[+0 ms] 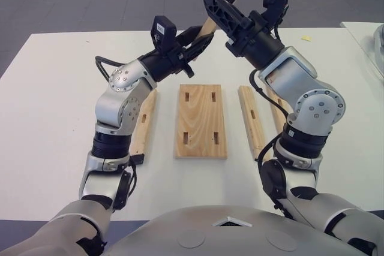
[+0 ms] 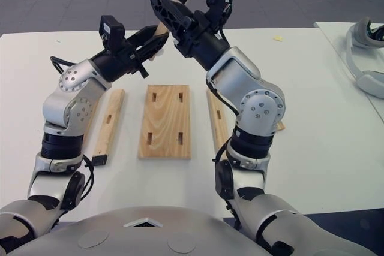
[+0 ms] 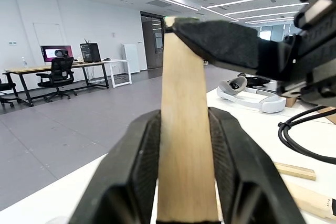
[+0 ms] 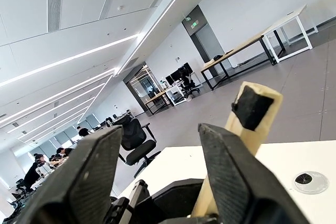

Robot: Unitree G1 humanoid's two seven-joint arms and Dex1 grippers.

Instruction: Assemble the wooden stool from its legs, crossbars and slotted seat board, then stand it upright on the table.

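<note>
Above the bench's (image 1: 54, 88) far half, both arms are up w/ one wooden leg (image 1: 208, 27) between them. The left claw (image 1: 206, 34) is clamped on the leg's lower part and aims it up and toward the far edge, prob. to offer the free end to the other arm. The right claw (image 4: 160, 132) stands wide, its gap much broader than the leg. One finger (image 3: 220, 40) lies against the leg's top end, which carries a dark pad (image 4: 252, 107). This reads as a hand-over or re-grip, not yet a joint being made.

At the bench's middle the slotted seat board (image 1: 201, 121) lies flat, four slots up, ready for tenons. Other parts lie alongside it, apart from it, in easy reach. The left bar (image 1: 143, 130) is toward the left edge, partly under the left arm. The inner right bar (image 1: 251, 121) is just beside the board. The outer right bar (image 1: 277, 114) is mostly hidden by the right arm. Assy looks barely begun: nothing is fitted.
</note>
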